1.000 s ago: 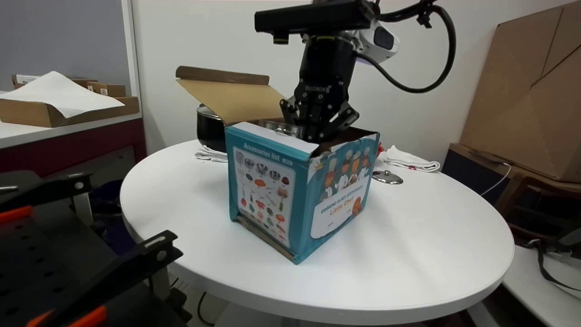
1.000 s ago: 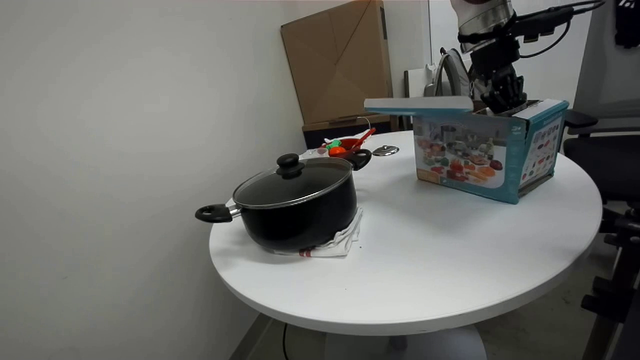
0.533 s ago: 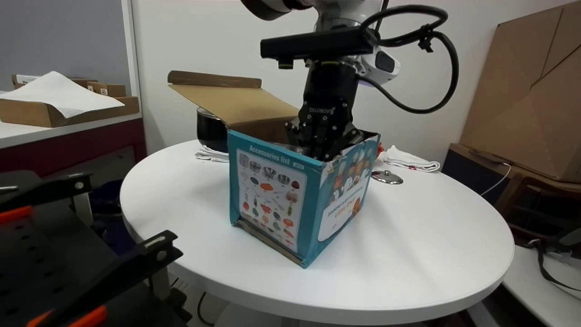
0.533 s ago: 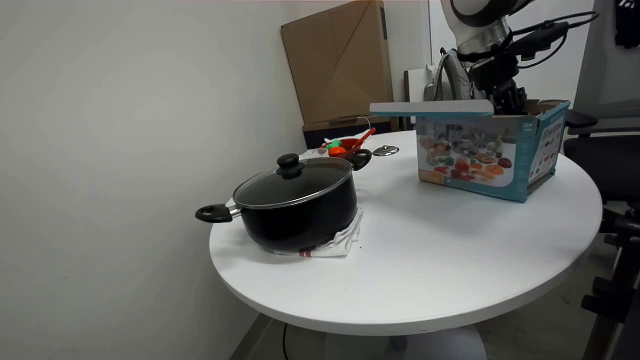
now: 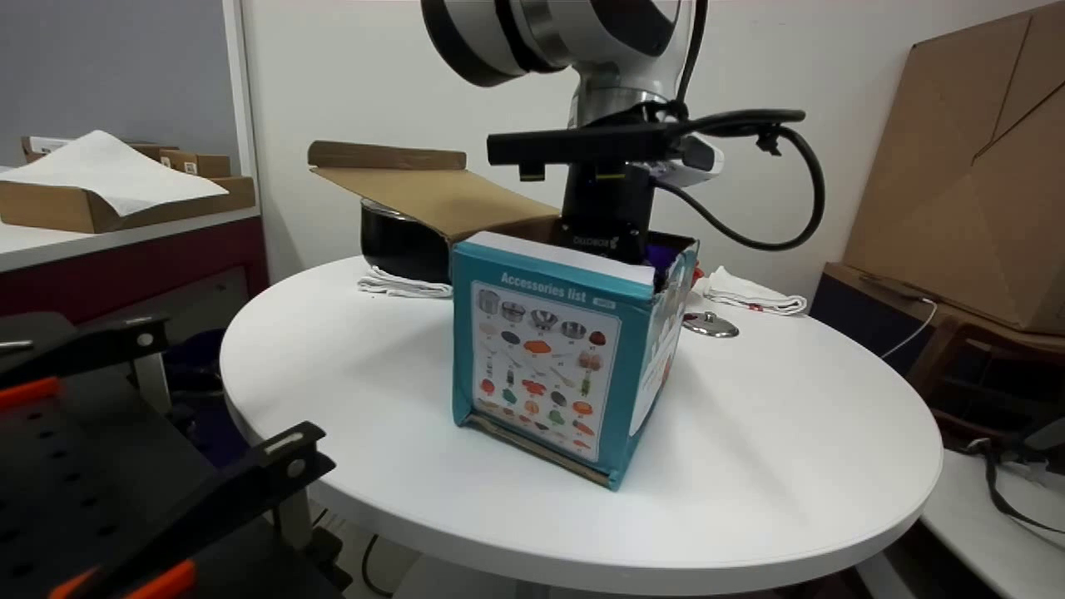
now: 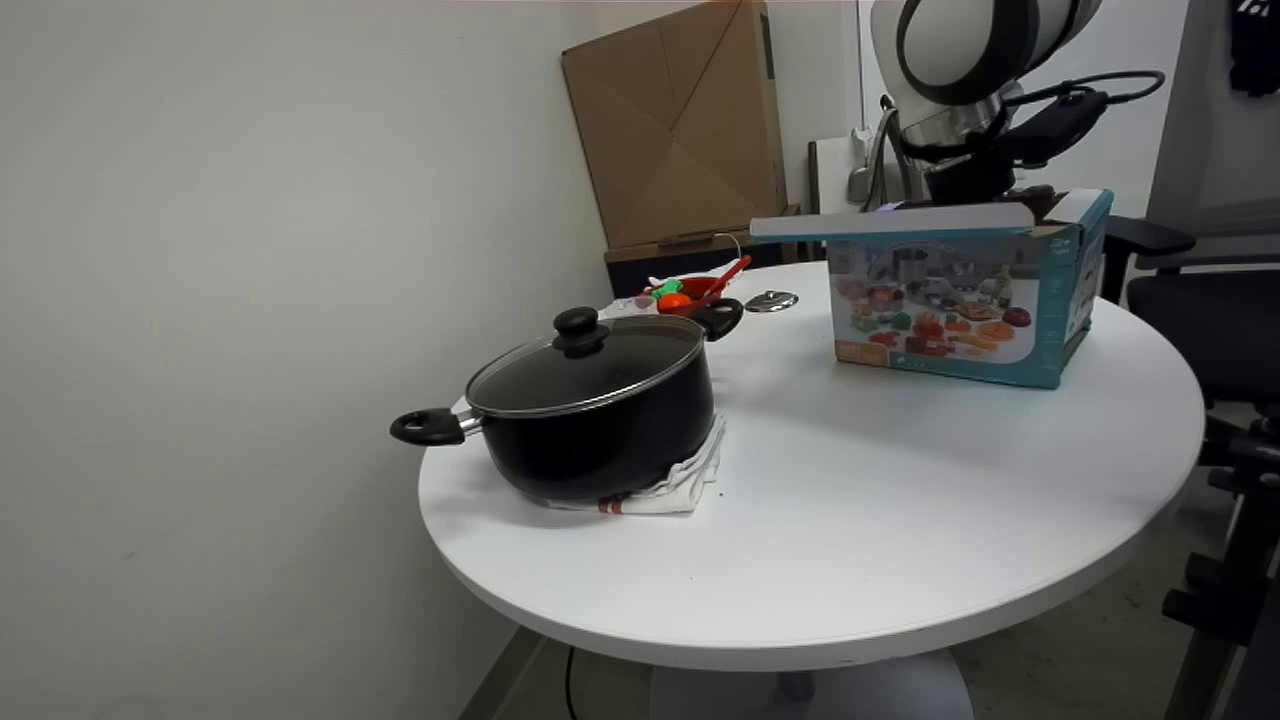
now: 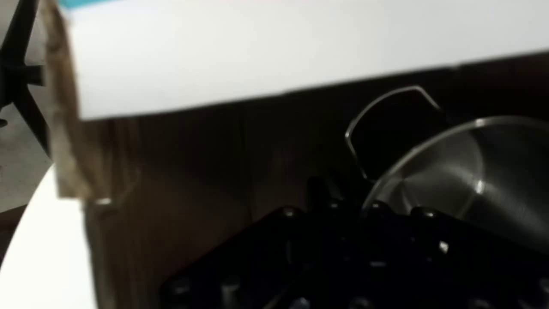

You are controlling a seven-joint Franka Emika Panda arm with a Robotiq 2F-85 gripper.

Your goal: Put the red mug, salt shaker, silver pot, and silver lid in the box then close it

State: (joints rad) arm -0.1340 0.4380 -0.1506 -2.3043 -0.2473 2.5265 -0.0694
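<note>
"How much of the gripper [image 7: 349, 206] can you make out?"

"Dark fingers in the wrist view; the box [image 5: 541, 374] hides their tips in both exterior views."

"Holding anything?"

"Pinched narrow on the rim of the silver pot [image 7: 493, 171]."

"Where's that?"

"Inside the box, to the right of the fingers in the wrist view. The frame cuts off its far side, so I see one wire handle. The box floor beneath is too dark to read."

"Count the rest."

"One silver lid [image 5: 711, 325], outside the box, right of the gripper in an exterior view. There, two white cloths [image 5: 753, 293] as well: one left of the gripper, under a black pot [image 6: 600, 450], one right of it, near the silver lid. Just one black pot, its glass lid [image 6: 630, 365] on, left of the gripper in both exterior views; a brown flap [image 5: 441, 195] covers part of it in an exterior view."

"And that red patch?"

"One red dish [image 6: 698, 286], left of the gripper in an exterior view, with one green piece [image 6: 666, 288] and one orange ball [image 6: 673, 302] at its edge."
</note>
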